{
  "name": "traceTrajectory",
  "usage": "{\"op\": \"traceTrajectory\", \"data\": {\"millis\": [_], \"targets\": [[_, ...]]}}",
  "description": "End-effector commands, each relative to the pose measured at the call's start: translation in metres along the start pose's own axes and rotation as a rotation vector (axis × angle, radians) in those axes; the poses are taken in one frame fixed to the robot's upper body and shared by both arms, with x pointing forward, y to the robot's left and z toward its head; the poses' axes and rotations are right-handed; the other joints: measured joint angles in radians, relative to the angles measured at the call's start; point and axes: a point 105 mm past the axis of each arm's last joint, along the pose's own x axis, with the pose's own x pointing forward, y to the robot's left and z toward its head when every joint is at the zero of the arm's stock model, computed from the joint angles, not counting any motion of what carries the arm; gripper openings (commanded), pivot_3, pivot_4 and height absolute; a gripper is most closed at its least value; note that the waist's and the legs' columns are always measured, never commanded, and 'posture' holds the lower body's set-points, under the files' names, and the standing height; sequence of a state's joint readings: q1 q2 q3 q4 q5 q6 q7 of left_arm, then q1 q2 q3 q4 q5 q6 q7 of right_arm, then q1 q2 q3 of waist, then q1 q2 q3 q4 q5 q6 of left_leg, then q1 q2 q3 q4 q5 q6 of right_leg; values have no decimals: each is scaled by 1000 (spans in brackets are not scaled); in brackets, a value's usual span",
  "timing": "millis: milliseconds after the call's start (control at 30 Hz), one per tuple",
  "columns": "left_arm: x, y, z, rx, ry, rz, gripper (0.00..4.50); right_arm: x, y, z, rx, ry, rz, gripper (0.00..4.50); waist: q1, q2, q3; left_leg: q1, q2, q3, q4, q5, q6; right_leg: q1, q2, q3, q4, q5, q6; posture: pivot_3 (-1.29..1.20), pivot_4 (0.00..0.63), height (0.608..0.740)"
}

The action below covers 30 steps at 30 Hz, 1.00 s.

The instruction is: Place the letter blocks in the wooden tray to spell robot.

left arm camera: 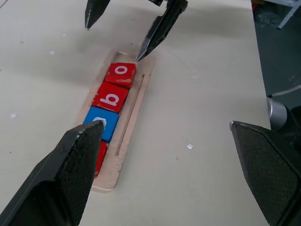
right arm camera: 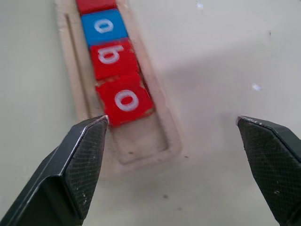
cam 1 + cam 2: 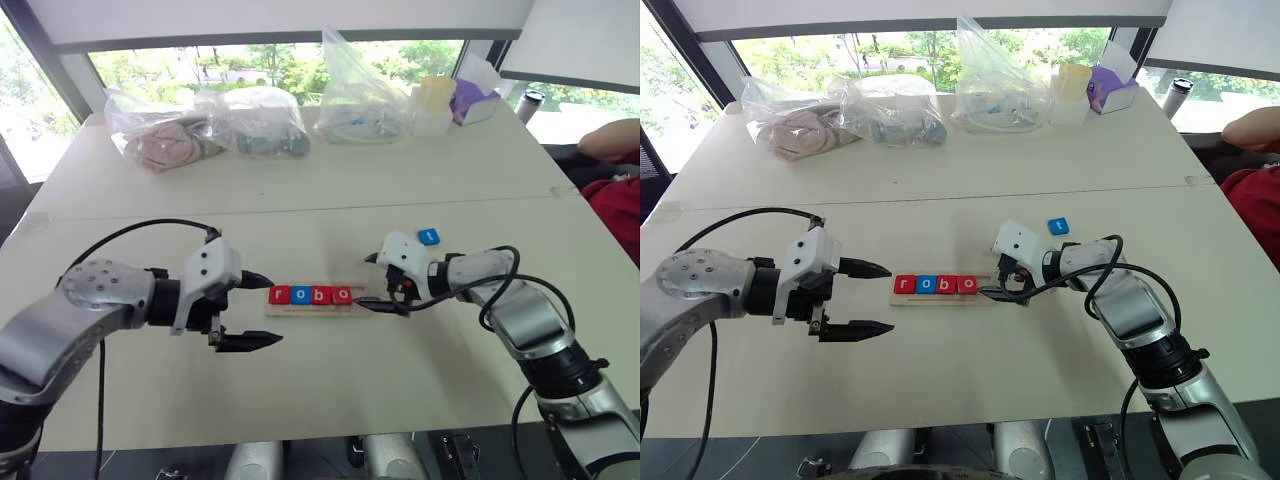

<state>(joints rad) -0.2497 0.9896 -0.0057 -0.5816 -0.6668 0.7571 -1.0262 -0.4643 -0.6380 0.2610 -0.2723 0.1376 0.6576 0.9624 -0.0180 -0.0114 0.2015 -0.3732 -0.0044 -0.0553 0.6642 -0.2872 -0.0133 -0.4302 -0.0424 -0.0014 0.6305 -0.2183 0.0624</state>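
Both arms were built of rounded silver-grey metal segments, the left shoulder housing dotted with small screws. Each wrist carried a white angular plastic housing over a black motor block. Thin black cables looped in arcs from forearm to wrist on both sides. The left gripper (image 3: 250,310) and the right gripper (image 3: 385,282) each bore two black, tapering, pointed fingers with finely textured inner pads (image 2: 84,160).

letter blocks (image 3: 310,295) reading "robo", loose block (image 3: 428,237) "t"
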Motion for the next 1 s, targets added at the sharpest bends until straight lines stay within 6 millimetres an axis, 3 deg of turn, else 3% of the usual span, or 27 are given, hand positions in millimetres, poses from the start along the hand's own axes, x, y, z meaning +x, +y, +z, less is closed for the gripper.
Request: {"op": "traceTrajectory", "data": {"millis": [33,367,667,867,1000], "targets": [[-1,1,6,35,-14,-1,4500,2,5,12,-33,-42,-4,4443,2,0,0,0,0,0,0,0,0,0,0,0,0,0,0,0,150,740],[0,0,6,31,-15,7,4500,15,0,1,-83,30,-57,4443,3,0,0,0,0,0,0,0,0,0,-1,0,0,1,-1,0,150,740],[0,0,6,30,-17,11,4500,19,0,13,-105,-14,-50,4443,3,0,0,0,0,0,0,0,0,0,0,0,0,1,-2,0,150,740],[-1,1,6,28,-19,13,4500,1,8,39,-38,-165,25,4443,4,0,0,0,0,0,0,0,0,0,-1,0,0,1,-2,0,150,740],[-1,2,6,29,-19,14,4500,-14,-3,42,-6,-200,1,4443,5,0,0,0,0,0,0,0,0,0,-1,0,0,1,-1,0,150,740]]}}
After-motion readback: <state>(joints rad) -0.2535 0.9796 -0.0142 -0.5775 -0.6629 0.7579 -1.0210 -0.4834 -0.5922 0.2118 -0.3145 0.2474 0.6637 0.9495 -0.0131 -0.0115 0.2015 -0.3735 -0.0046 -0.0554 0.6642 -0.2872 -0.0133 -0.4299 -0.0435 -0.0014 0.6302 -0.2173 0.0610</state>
